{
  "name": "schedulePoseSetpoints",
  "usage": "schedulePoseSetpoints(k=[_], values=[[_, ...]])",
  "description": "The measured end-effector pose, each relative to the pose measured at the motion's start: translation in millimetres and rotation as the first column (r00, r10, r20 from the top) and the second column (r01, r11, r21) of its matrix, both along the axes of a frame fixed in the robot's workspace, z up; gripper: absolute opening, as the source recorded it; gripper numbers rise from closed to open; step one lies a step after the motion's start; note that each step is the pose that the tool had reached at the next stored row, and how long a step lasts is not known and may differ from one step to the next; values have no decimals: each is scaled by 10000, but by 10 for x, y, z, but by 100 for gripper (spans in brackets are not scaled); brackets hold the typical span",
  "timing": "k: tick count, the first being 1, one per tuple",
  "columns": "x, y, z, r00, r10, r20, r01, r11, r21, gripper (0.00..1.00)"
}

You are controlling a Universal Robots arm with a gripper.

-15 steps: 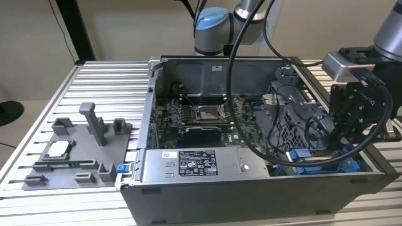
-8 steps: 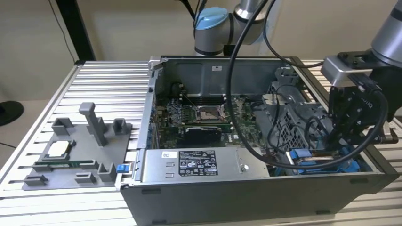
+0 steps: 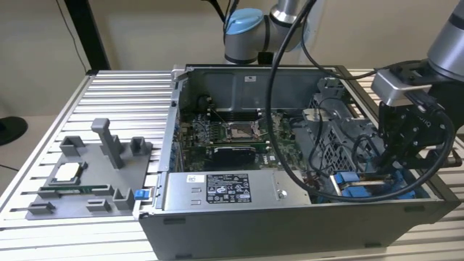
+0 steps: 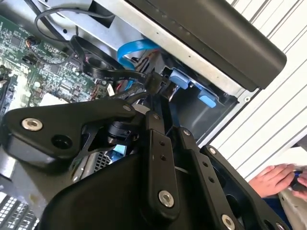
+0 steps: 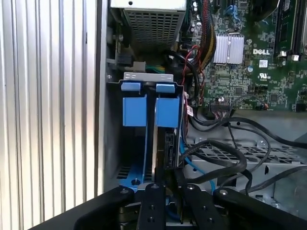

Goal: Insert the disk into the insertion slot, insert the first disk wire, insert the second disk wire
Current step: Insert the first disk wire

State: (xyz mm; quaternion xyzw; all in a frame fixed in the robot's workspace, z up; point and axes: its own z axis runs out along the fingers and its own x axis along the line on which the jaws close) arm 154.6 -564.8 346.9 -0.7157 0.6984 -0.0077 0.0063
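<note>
Down at the exterior view's lower right, the black gripper is lowered into the open dark grey computer case, right over the corner with the blue rails. In the second wrist view its fingers are seen drawn close together, clenched on a small black wire plug. From it, a flat black cable is looped away over the green motherboard. The flat disk in its bright blue plastic carrier is found standing on edge inside the insertion slot, the grey metal bay with blue rails, just beyond the fingertips. Whether the plug is fully seated on the disk cannot be told. A thin blue wire is run just beside the disk. At the exterior view's left, a grey plastic fixture tray with upright posts is laid on the ribbed aluminium table. A person's hand is seen beyond the case's outer wall.
</note>
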Motion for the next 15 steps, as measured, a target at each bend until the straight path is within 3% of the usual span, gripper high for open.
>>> schedulePoseSetpoints(k=[4,15], values=[[1,1,-5,10000,30,93,-32,9999,123,0],[0,6,-28,9999,-132,94,131,9998,138,0]])
